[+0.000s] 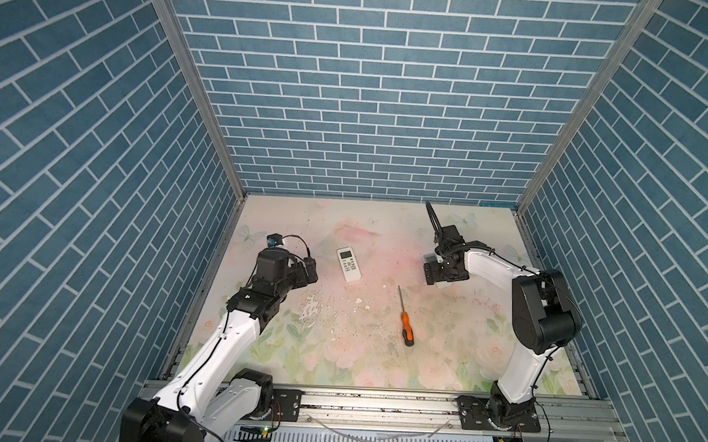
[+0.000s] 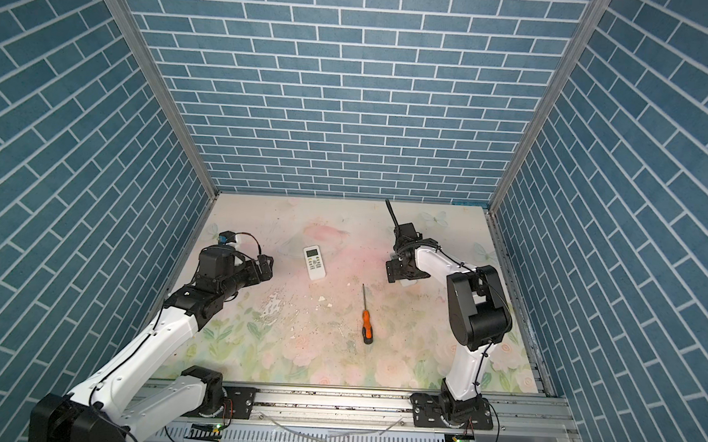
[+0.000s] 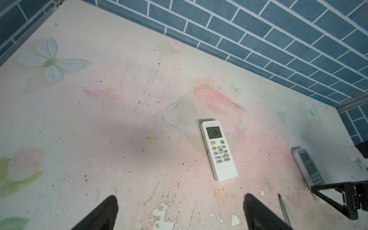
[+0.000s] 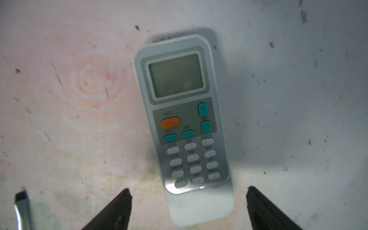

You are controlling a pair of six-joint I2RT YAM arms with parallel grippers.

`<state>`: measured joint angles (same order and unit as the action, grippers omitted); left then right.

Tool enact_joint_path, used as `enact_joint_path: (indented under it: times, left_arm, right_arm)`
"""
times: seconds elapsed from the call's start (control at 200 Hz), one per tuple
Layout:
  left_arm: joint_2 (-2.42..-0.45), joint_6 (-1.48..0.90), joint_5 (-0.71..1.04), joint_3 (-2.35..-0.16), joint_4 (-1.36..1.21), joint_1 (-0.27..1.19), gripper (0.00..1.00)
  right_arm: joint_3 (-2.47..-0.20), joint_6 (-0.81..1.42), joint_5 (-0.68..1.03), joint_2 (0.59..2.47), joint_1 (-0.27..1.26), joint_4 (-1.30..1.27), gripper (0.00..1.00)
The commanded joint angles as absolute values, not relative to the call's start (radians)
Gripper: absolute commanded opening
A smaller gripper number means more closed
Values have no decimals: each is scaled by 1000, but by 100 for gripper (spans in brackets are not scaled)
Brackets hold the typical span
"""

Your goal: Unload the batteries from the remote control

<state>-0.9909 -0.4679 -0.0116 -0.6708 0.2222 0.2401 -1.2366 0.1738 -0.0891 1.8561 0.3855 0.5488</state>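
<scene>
Two remote controls lie face up on the floral table. The white remote control (image 1: 349, 264) (image 2: 314, 263) (image 3: 219, 151), with a lit display, is in the middle, ahead of my left gripper (image 3: 180, 201) (image 1: 310, 271), which is open and empty over bare table. The silver-grey remote control (image 4: 185, 129) (image 3: 308, 169), with orange and teal buttons, lies under my right gripper (image 4: 189, 190) (image 1: 434, 276). That gripper is open, its fingers standing either side of the remote's plain lower end without touching it. The batteries are hidden.
An orange-handled screwdriver (image 1: 404, 320) (image 2: 366, 316) lies between the arms, its tip pointing toward the back wall; the tip also shows in the right wrist view (image 4: 22, 207). Blue brick walls enclose the table on three sides. Patches of paint are chipped off the table (image 3: 163, 213).
</scene>
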Motion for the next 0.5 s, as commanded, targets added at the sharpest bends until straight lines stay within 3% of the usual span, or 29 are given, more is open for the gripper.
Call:
enact_joint_path:
  times: [0.0, 0.25, 0.495]
  left_arm:
    - [-1009, -480, -50, -712, 259, 256, 100]
    - [-1053, -485, -57, -746, 264, 278, 100]
    - [-1083, -497, -55, -767, 265, 293, 100]
  right_arm:
    - [-1284, 132, -53, 1880, 367, 583, 89]
    - [-1285, 111, -1, 1911, 347, 577, 85]
    - [-1277, 99, 12, 1929, 347, 574, 74]
